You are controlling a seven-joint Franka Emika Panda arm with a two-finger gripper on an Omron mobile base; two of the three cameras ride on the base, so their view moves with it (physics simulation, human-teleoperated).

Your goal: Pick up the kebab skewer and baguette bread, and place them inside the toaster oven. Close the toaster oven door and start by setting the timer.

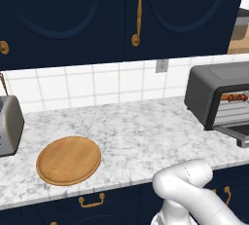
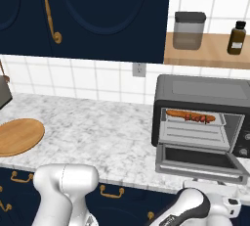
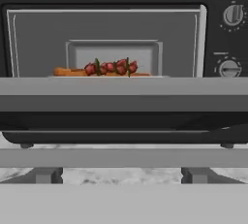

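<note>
The toaster oven (image 1: 214, 95) is cut off at the right edge.

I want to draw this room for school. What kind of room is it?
It looks like a kitchen. There is a marble counter with a tiled wall behind it, dark blue cupboards above, and a toaster oven standing open with a kebab skewer and baguette bread inside.

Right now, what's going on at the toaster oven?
The kebab skewer and baguette bread already lie together on the rack inside the toaster oven. The toaster oven door hangs open, folded down in front. The gripper sits low in front of the door, jaws open, holding nothing. Closing the door and setting the timer knob remain.
</note>
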